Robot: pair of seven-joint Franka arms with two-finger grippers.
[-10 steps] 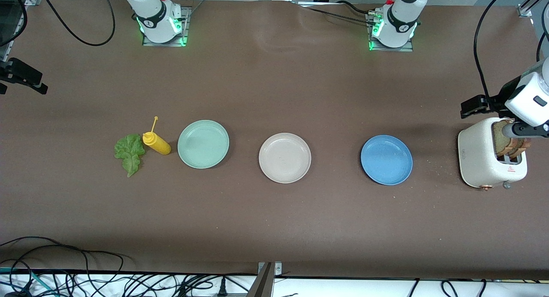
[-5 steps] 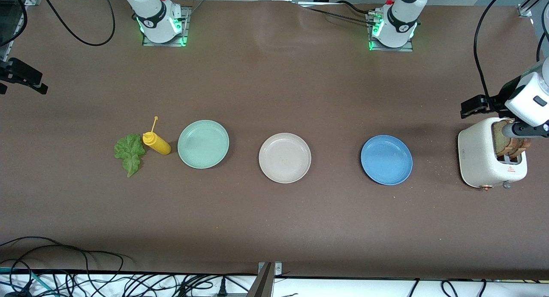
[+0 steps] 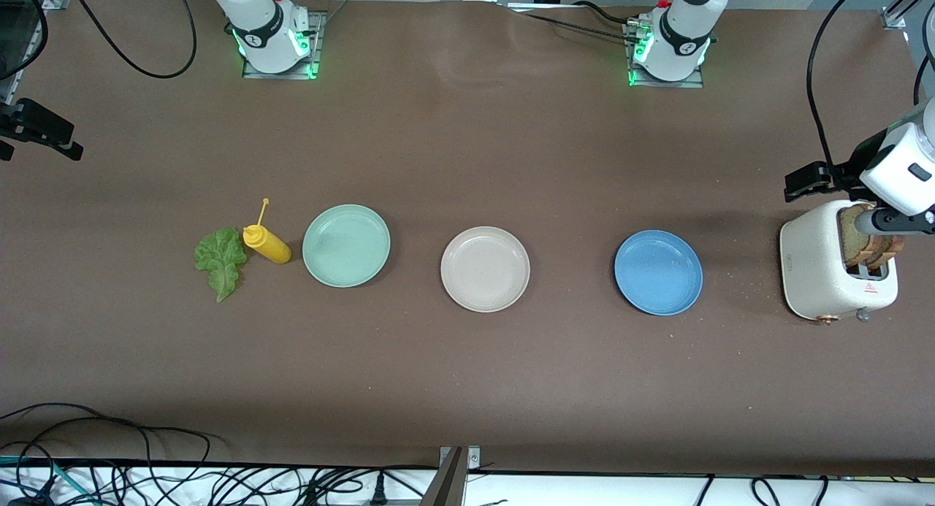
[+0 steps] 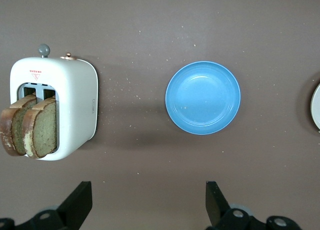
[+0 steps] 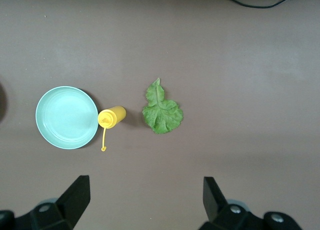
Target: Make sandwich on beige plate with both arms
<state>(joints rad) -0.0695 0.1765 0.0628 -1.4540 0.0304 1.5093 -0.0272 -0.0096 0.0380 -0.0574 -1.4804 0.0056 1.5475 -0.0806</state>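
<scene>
The beige plate (image 3: 485, 269) sits bare at the middle of the table, and its edge shows in the left wrist view (image 4: 316, 107). Two brown-crusted bread slices (image 3: 863, 244) stand in a white toaster (image 3: 814, 272) at the left arm's end; both also show in the left wrist view, the slices (image 4: 35, 130) in the toaster (image 4: 75, 102). A green lettuce leaf (image 3: 220, 259) lies at the right arm's end, also seen in the right wrist view (image 5: 161, 112). My left gripper (image 4: 147, 201) is open and empty, high over the table near the toaster. My right gripper (image 5: 145, 196) is open and empty, high over the table near the lettuce.
A blue plate (image 3: 658, 272) lies between the beige plate and the toaster. A mint-green plate (image 3: 346, 245) lies toward the right arm's end, with a yellow squeeze bottle (image 3: 267, 244) lying between it and the lettuce. Crumbs dot the table near the toaster. Cables run along the front edge.
</scene>
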